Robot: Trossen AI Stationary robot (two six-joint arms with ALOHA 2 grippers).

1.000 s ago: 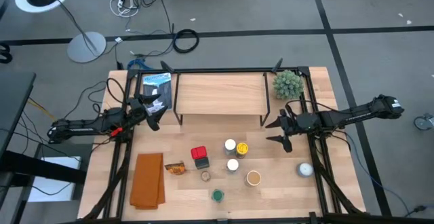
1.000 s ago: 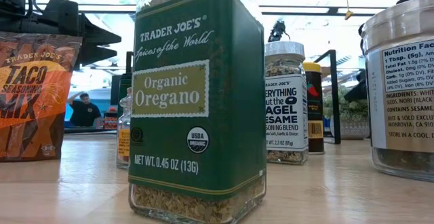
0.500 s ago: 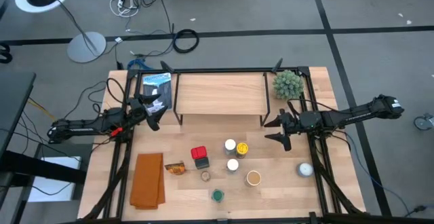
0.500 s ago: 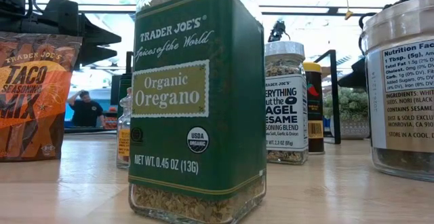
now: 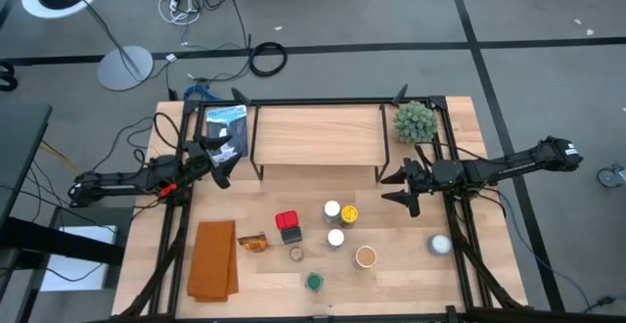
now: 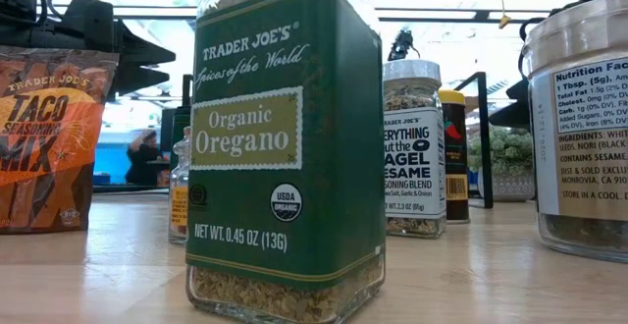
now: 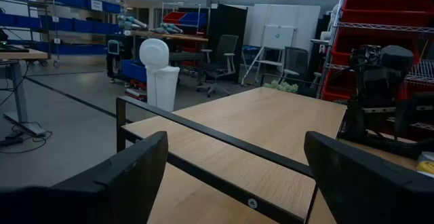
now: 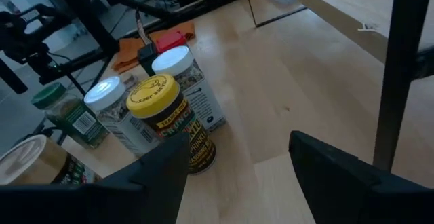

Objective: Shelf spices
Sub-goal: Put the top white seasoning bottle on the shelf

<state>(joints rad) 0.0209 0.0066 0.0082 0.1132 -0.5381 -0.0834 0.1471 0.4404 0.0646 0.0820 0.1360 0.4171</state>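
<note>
Spice jars sit clustered on the tabletop in front of the shelf (image 5: 317, 135), none on its board yet: a red tin (image 5: 288, 222), a yellow-lidded jar (image 5: 349, 213) touching a white-capped jar (image 5: 332, 208), a second white-capped jar (image 5: 335, 237), a tan-lidded jar (image 5: 366, 256), and the green-lidded oregano jar (image 5: 313, 282) farthest from the shelf.

The right gripper (image 5: 399, 188) hangs by the shelf's right front leg, fingers apart and empty, looking down at the yellow-lidded jar. The left gripper (image 5: 224, 165) waits near the shelf's left front leg, also spread and holding nothing.

The yellow-lidded jar looks like the likely first pick, and the risk lies in its neighbours. With the white-capped jars pressed close behind it, a finger coming down between them could shove or topple one. The black shelf leg (image 8: 400, 61) also stands close to the right gripper, so a careless swing could clip it and shift the shelf.
</note>
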